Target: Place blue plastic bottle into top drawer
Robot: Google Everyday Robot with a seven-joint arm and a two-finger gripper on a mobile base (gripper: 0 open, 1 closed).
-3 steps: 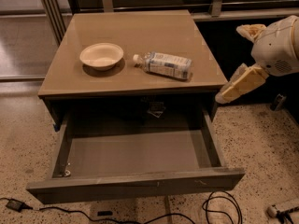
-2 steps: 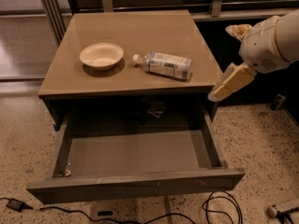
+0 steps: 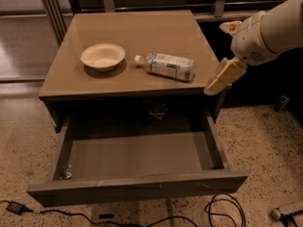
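Note:
The blue plastic bottle lies on its side on the tan cabinet top, white cap pointing left. The top drawer is pulled out wide below it, and its grey-brown inside holds a small metal bit at the front left corner and a small whitish item at the back. My gripper hangs at the cabinet's right edge, just right of the bottle and a little above the top. Its cream fingers stand apart and hold nothing.
A cream round bowl stands left of the bottle on the cabinet top. Black cables lie on the speckled floor in front of the drawer. A railing runs behind the cabinet.
My gripper and arm have moved left, from beyond the cabinet's right side to its right edge, closer to the bottle. Bottle, bowl and drawer have not moved.

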